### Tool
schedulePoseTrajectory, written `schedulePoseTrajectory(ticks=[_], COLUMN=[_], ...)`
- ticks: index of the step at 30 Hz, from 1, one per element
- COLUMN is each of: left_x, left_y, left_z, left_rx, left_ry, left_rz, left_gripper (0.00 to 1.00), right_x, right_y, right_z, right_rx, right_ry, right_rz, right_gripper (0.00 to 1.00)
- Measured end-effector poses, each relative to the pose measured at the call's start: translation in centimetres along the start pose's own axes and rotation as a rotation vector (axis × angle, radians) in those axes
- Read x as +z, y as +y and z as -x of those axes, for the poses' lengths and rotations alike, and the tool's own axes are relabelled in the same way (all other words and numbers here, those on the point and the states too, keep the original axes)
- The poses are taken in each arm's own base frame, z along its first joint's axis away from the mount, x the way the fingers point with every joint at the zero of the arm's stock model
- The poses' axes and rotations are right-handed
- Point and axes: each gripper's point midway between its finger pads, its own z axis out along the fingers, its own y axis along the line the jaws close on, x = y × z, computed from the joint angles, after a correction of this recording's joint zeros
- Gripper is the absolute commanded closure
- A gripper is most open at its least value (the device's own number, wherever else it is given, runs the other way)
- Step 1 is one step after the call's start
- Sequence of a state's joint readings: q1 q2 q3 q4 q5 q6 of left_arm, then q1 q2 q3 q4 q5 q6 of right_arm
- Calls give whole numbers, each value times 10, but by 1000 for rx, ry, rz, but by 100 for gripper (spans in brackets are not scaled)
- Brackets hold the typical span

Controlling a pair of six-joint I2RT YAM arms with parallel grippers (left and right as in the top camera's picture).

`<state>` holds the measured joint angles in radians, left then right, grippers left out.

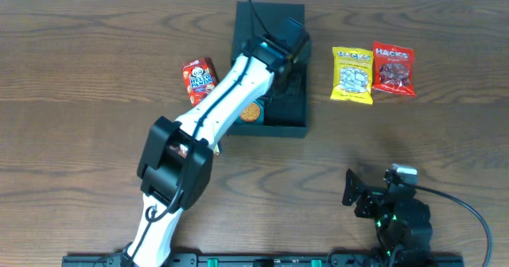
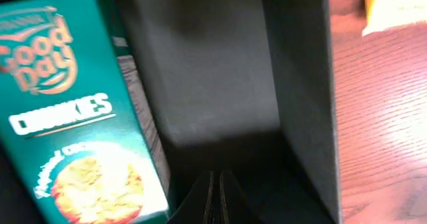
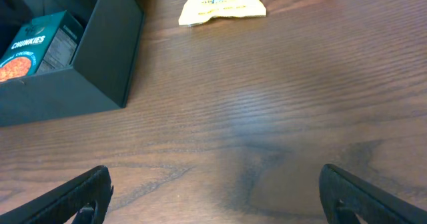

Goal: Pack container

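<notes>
The dark container (image 1: 284,127) stands open at the back middle of the table, with a teal cookie carton (image 1: 251,112) lying in its near left part. My left gripper (image 1: 288,49) is above the container, to the right of the carton. In the left wrist view the left gripper (image 2: 215,199) has its jaws pressed together with nothing between them, the carton (image 2: 73,117) at its left and the container wall (image 2: 300,84) at its right. My right gripper (image 3: 213,197) hangs open over bare wood near the front right, well away from the container (image 3: 100,71).
A red snack pack (image 1: 200,76) lies left of the container. A yellow pack (image 1: 352,74) and a red Hacks pack (image 1: 394,69) lie to its right. The right arm's base (image 1: 394,215) sits at the front right edge.
</notes>
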<state>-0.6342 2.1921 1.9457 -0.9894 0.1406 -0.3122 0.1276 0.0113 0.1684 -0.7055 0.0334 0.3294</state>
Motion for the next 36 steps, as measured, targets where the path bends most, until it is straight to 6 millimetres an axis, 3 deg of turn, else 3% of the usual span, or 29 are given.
schedulePoseTrajectory(ticks=[10, 36], left_x=[45, 53], left_y=[13, 37], left_z=[-16, -23], left_rx=[-27, -22], left_ry=[112, 133], left_rz=[29, 155], left_gripper=[94, 94], right_x=[0, 0], right_y=[0, 0], right_z=[0, 0], right_rx=[0, 0], right_ry=[0, 0], right_rz=[0, 0], right_gripper=[1, 1])
